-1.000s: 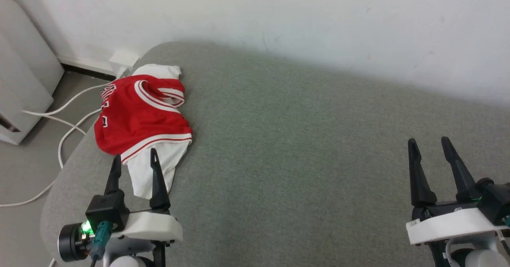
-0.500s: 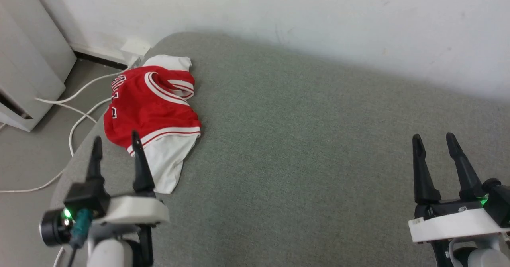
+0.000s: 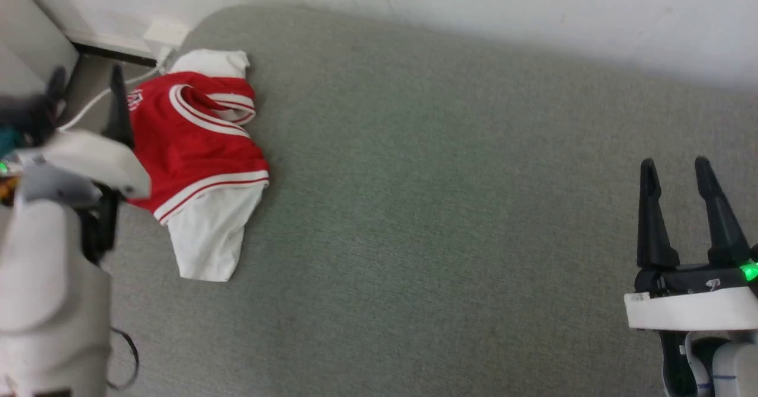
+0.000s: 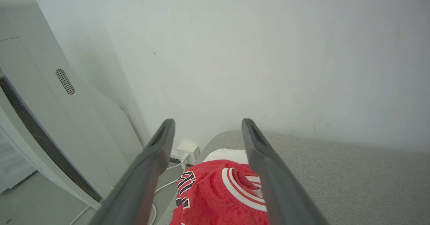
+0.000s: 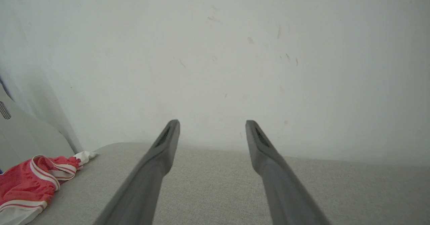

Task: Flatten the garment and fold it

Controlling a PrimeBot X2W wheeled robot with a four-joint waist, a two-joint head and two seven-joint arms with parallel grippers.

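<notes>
Grey-green woven pad [image 3: 414,207], rounded far-left corner, white wall [image 3: 474,6] behind, floor [image 4: 33,205] off the left edge. L gripper [image 3: 87,72], blurred, hangs over that edge, fingers wide apart, empty, just beside the garment [image 3: 189,142]: crumpled red jersey tee, white sleeves, striped trim, at the corner. Broad bare fabric to its right. R gripper [image 3: 674,162] near right edge, fingers spread, empty.

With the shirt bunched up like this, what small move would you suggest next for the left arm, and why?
I would probably lower the open left gripper toward the shirt and pinch its edge. The shirt lies crumpled at the left end of the grey cushion, the left gripper hovers near it holding nothing, and the open right gripper is far off to the right.
</notes>
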